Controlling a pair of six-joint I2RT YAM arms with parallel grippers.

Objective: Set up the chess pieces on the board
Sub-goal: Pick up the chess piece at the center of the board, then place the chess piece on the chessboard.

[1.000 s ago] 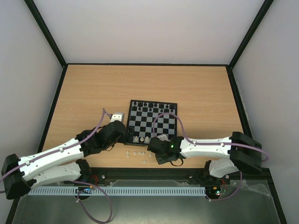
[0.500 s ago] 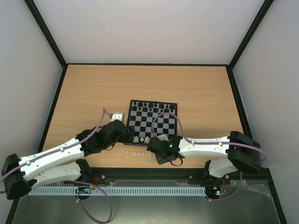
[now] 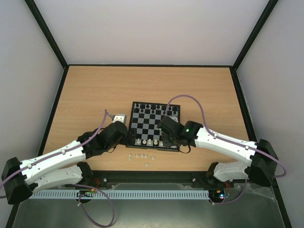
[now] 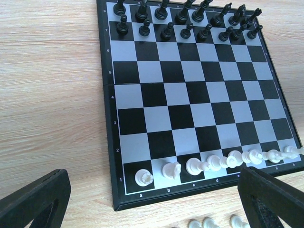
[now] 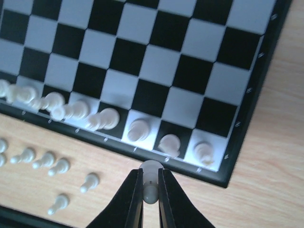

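Chess setup: right gripper [image 5: 150, 176] pinched shut on a white pawn [image 5: 151, 166]; left gripper [image 4: 153, 194] spread wide.
Nearest, loose white pawns [image 5: 52, 167] lie on the tabletop [image 3: 95, 90] just off the near border of the board [image 4: 190, 109]. The held pawn hangs over that border, towards the right corner. The left gripper sits low off the near-left corner. White pieces [image 4: 213, 164] line the nearest row. Black pieces [image 4: 185, 21] stand in the two far rows.
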